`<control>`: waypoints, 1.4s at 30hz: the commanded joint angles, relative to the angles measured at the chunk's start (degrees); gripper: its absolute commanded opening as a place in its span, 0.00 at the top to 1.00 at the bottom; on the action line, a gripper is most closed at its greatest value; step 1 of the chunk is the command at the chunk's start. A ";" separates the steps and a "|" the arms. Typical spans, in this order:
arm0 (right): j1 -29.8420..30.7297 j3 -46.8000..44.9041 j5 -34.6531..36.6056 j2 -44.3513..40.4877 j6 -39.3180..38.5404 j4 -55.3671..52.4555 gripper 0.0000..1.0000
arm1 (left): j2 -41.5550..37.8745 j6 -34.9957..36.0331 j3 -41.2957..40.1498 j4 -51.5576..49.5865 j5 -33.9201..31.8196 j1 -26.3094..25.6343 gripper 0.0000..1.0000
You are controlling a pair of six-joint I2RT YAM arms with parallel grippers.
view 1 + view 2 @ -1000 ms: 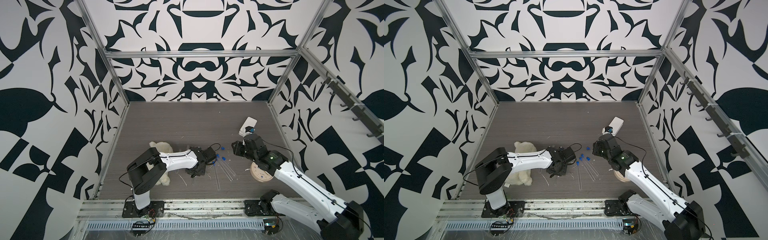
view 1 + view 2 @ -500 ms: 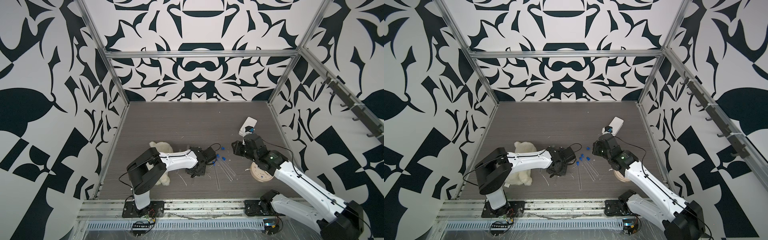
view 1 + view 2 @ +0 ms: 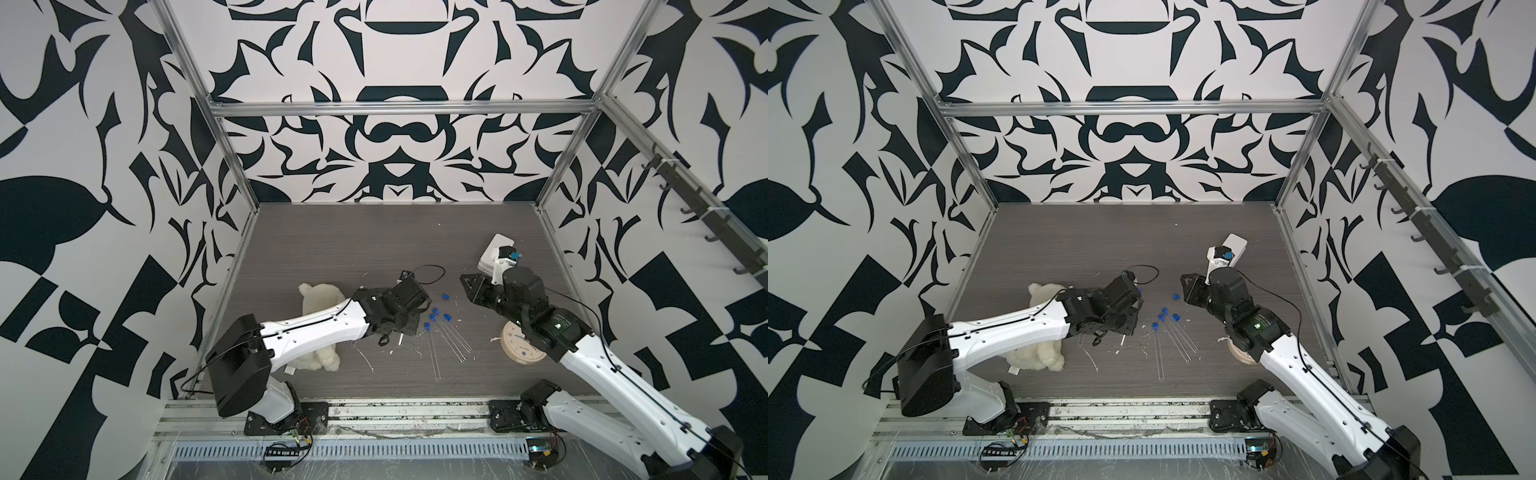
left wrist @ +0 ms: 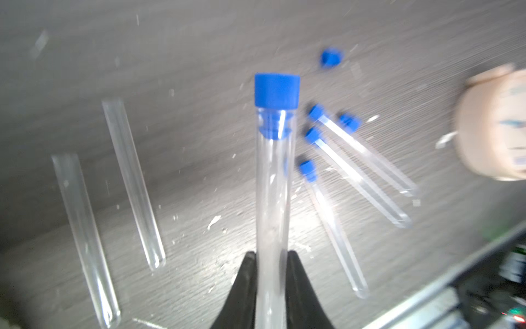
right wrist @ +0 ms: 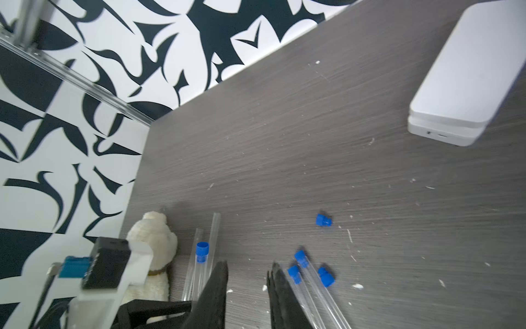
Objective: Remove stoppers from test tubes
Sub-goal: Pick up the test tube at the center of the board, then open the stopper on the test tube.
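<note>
My left gripper (image 4: pixel 270 256) is shut on a clear test tube (image 4: pixel 273 199) and holds it off the table, with its blue stopper (image 4: pixel 277 90) still in the far end. In a top view the left gripper (image 3: pixel 1133 297) is at mid-table beside the plush toy. Three more stoppered test tubes (image 3: pixel 432 349) lie fanned out on the table. Two bare tubes (image 4: pixel 132 182) lie apart from them. Two loose stoppers (image 3: pixel 445 296) (image 3: pixel 447 318) rest nearby. My right gripper (image 5: pixel 248 266) is open and empty, and hovers right of the tubes (image 3: pixel 463 279).
A cream plush toy (image 3: pixel 320 299) lies partly under the left arm. A white box (image 3: pixel 494 249) sits at the back right. A round wooden clock (image 3: pixel 519 345) lies under the right arm. White scraps litter the dark table.
The right gripper's jaws have drawn slightly closer together. The right arm stays almost where it was; the left has moved but still holds its tube.
</note>
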 commanded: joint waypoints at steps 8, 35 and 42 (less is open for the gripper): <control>-0.05 -0.14 -11.43 9.49 2.29 19.77 0.79 | -8.48 5.98 -6.26 8.37 3.39 -0.99 0.79; 4.75 3.00 -20.34 25.80 4.66 35.08 0.70 | -10.95 7.09 -9.34 8.98 3.83 -1.65 0.79; 5.17 2.84 -19.27 24.26 4.69 34.98 0.70 | -10.95 7.09 -9.30 8.77 4.01 -1.61 0.79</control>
